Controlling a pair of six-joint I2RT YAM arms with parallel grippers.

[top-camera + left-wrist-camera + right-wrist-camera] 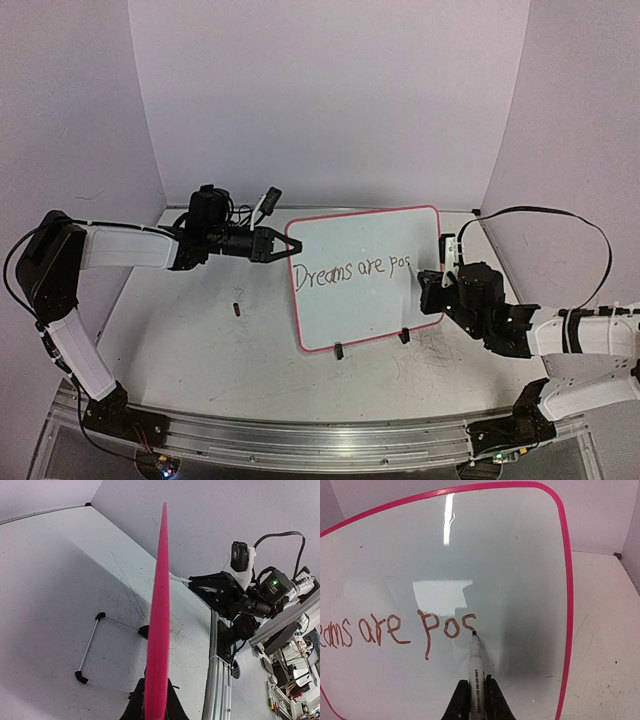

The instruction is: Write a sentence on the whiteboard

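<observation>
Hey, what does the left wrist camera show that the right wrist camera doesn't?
Left wrist only: the whiteboard edge-on, pinched by the left end effector, its wire stand beside it, the right arm beyond. Right wrist only: the board's face, the sentence so far ending "pos", and the tip of the marker in the right end effector, at the last s. Both: the pink rim and the table.

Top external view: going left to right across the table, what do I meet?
Small dark red object → left gripper, jaws shut on the left rim of the whiteboard → the sentence, reading "Dreams are pos" → right gripper, jaws shut on the marker, at the board's right rim.
</observation>
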